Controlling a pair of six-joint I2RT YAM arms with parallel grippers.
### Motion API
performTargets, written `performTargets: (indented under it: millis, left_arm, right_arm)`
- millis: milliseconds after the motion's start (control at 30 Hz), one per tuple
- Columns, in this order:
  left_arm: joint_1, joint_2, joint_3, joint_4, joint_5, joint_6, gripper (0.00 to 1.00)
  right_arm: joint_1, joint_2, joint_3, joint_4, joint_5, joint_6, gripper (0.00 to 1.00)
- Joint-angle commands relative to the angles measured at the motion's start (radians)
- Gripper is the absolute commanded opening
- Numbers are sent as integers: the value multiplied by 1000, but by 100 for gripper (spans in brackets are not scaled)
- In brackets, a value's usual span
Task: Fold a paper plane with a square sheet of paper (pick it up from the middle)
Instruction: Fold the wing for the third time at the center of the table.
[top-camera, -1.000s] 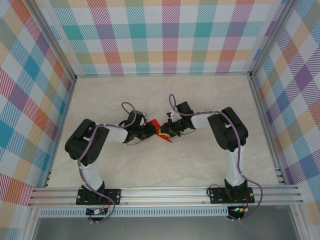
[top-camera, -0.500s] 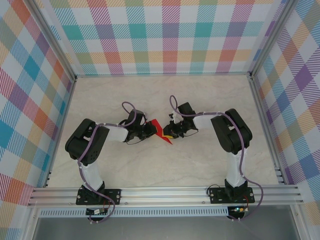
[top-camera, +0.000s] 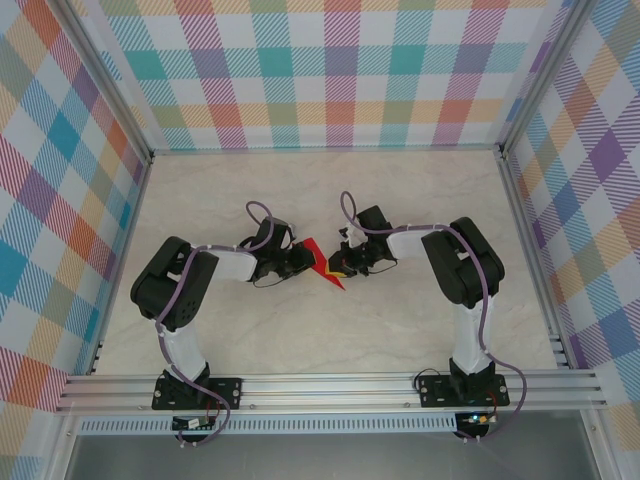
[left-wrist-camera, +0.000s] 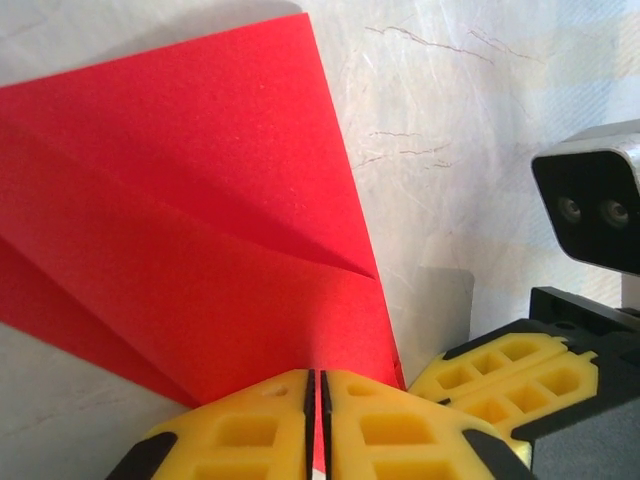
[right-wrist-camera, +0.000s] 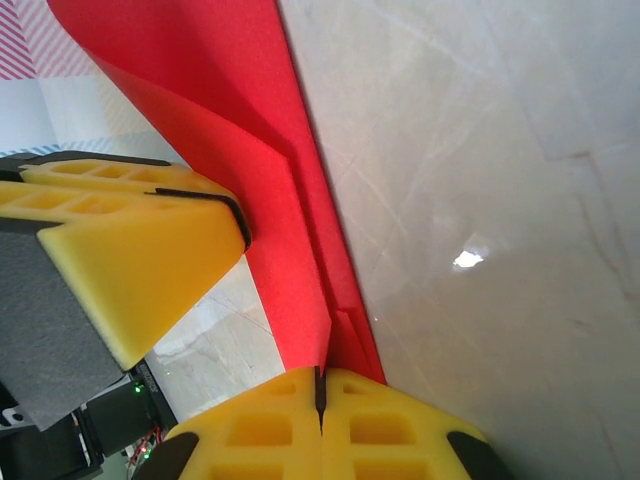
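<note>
The square sheet of paper (top-camera: 320, 255) is bright red and folded into a creased, pointed shape, lying on the table between both grippers at mid-table. My left gripper (top-camera: 303, 262) is on its left side and my right gripper (top-camera: 340, 265) on its right. In the left wrist view the red paper (left-wrist-camera: 200, 200) fans upward from my left gripper (left-wrist-camera: 317, 375), whose yellow fingers are slightly apart at its lower edge. The right wrist view has the paper (right-wrist-camera: 230, 90) running up from my right gripper (right-wrist-camera: 320, 372), shut on a folded corner. The left fingers (right-wrist-camera: 130, 260) press the same sheet.
The pale marble table (top-camera: 330, 190) stretches around the arms. Checked walls (top-camera: 330, 70) and aluminium rails enclose the back and both sides. The right gripper's fingers (left-wrist-camera: 500, 375) sit close beside my left fingers.
The right arm has edged slightly to the right and its jaws have closed tight on the paper. The left arm stays about where it was.
</note>
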Motion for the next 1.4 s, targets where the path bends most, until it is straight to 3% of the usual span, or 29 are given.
performTargets:
  millis: [0,233,833,1167,1367]
  left_arm:
    - [-7,-59,-34,42,46,13,15]
    - [-32,-84,-97,133,71,-10,15]
    - [-38,11,-30,16,-35,-5,8]
    - [-40,43,41,-174,-96,-43,5]
    - [-40,43,73,-235,-101,-47,5]
  right_arm:
    - [-11,33,-24,45,-40,52,1]
    - [-12,54,-23,107,-91,127,0]
    - [-15,75,6,32,-52,101,0]
    - [-16,-52,-13,-64,-9,-99,21]
    - [-12,-109,-53,-54,-6,-234,24]
